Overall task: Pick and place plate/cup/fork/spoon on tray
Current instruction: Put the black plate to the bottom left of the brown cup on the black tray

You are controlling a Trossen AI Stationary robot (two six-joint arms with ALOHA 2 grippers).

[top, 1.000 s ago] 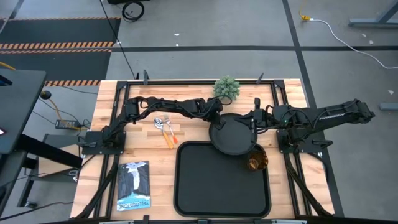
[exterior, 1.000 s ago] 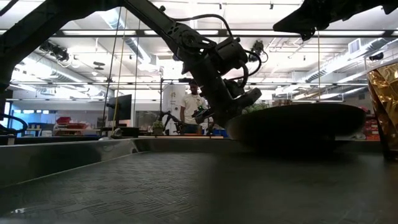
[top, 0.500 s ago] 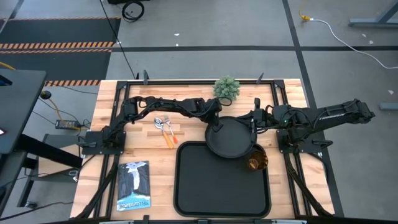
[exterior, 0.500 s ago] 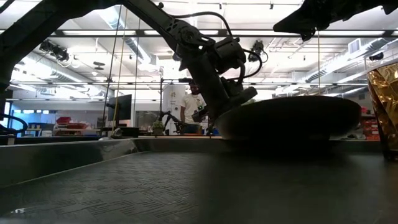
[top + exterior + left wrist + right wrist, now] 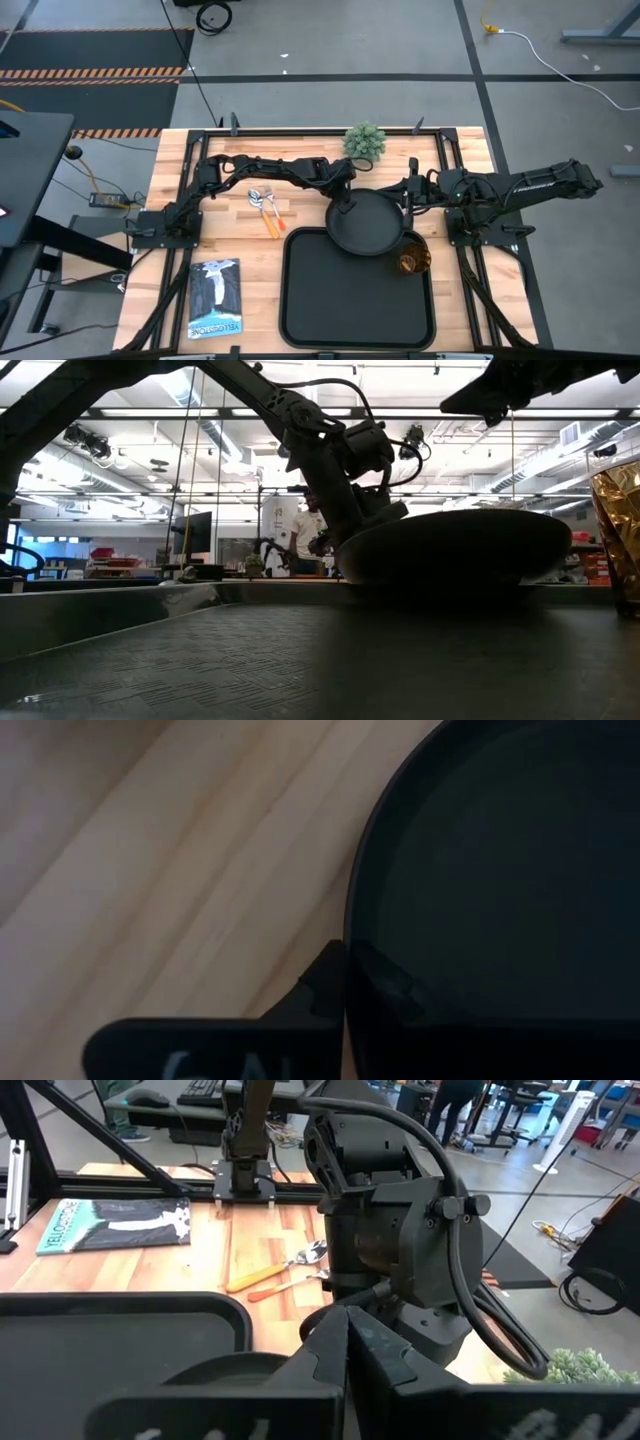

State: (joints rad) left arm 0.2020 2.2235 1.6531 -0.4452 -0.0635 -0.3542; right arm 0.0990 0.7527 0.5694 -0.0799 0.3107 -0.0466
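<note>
Plate (image 5: 367,223), pinched at its left rim by left gripper (image 5: 345,203), has slid further over the tray (image 5: 300,300)'s far edge, near the cup (image 5: 412,262).

1. The tray (image 5: 300,300) lies at the table's (image 5: 180,190) near middle; the plate (image 5: 367,222) overhangs its far right rim.
2. The cup (image 5: 414,259) stands in the tray's far right corner, just beside the plate.
3. Spoon (image 5: 260,201) and fork (image 5: 272,210) lie together left of the plate.
4. A plant (image 5: 365,141) stands behind the plate; a book (image 5: 215,297) lies left of the tray.
</note>
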